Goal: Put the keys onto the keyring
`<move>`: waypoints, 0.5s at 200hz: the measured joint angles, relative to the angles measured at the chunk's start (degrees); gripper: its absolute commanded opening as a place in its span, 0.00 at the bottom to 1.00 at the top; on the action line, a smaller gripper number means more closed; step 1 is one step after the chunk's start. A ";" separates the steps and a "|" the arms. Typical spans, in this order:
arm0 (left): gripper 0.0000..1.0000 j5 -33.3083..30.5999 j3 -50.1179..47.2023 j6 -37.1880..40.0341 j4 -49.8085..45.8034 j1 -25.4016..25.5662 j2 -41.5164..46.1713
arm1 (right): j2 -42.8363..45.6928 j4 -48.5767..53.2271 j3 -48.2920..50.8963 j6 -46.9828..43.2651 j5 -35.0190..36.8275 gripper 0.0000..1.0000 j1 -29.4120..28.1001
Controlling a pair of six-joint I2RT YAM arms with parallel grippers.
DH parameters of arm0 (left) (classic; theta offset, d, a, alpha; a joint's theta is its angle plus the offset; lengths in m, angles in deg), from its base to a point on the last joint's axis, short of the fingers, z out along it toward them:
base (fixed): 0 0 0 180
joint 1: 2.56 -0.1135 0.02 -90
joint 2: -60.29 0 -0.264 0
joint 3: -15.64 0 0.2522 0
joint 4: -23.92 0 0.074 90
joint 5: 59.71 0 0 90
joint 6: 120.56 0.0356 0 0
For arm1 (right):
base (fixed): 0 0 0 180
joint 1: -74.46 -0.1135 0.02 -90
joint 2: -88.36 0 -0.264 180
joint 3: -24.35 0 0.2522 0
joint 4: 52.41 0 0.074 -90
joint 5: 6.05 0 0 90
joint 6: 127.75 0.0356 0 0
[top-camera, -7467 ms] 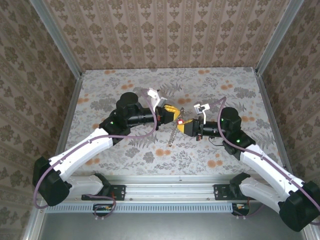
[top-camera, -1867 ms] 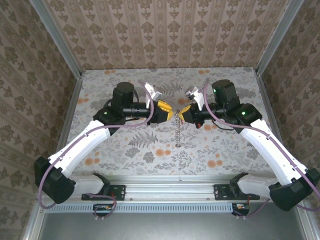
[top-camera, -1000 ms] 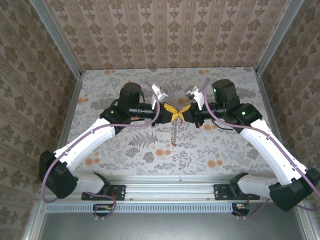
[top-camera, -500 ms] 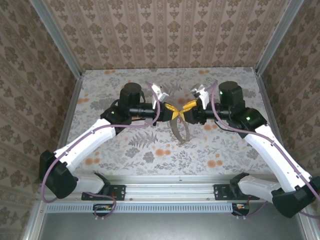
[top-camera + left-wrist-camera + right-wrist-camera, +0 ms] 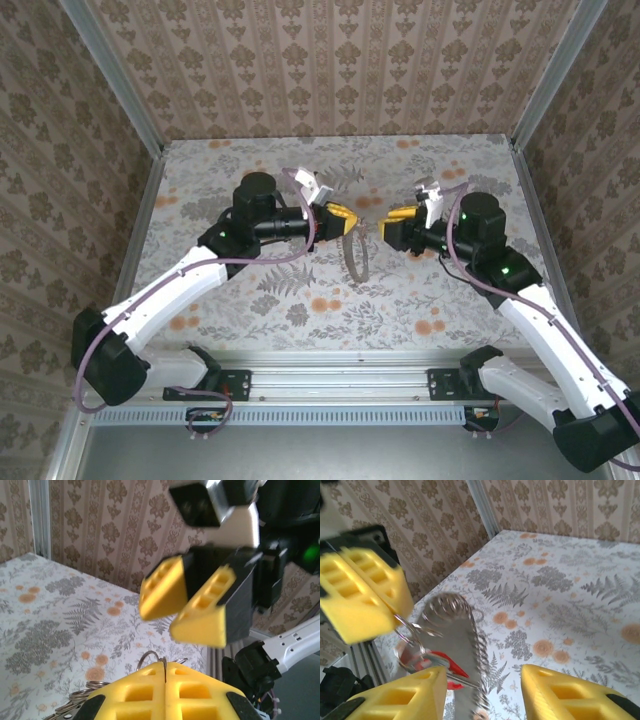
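Observation:
My left gripper (image 5: 346, 221) is shut on a thin wire loop (image 5: 156, 656) of the keyring (image 5: 356, 258), which dangles below it above the table. In the right wrist view the keyring (image 5: 452, 625) is a blurred grey band with a silvery coil. A small red-headed key (image 5: 449, 666) hangs among the wire loops at its lower left. My right gripper (image 5: 387, 226) is open, a short way right of the left one, holding nothing. Its yellow fingers (image 5: 200, 622) face the left gripper (image 5: 165, 665). The keyring hangs just in front of the right gripper (image 5: 482, 674).
The floral table top (image 5: 250, 290) lies under both arms. Patterned walls (image 5: 330, 70) with metal corner posts (image 5: 115, 80) close in the back and sides. A metal rail (image 5: 340, 380) runs along the near edge.
My right gripper has opened and pulled back to the right, away from the left gripper. The left gripper stays shut on the keyring, which now hangs from it alone and swings.

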State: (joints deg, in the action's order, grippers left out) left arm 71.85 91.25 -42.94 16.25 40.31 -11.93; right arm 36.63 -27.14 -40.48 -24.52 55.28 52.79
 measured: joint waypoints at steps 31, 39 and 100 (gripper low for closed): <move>0.00 -1.18 -0.76 -0.31 1.66 0.50 0.68 | 1.57 -2.01 3.23 1.16 -0.09 0.50 -2.91; 0.00 -1.46 -0.83 -0.48 1.90 0.59 0.68 | 2.10 -2.38 3.54 1.44 -0.20 0.51 -3.48; 0.00 -1.95 -0.92 -1.16 2.19 1.42 0.68 | 2.43 -6.97 4.33 2.47 -0.22 0.55 -5.81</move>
State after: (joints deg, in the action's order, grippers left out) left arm 69.91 90.33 -44.10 18.44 41.73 -11.26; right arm 39.06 -34.11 -36.15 -22.05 55.06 46.97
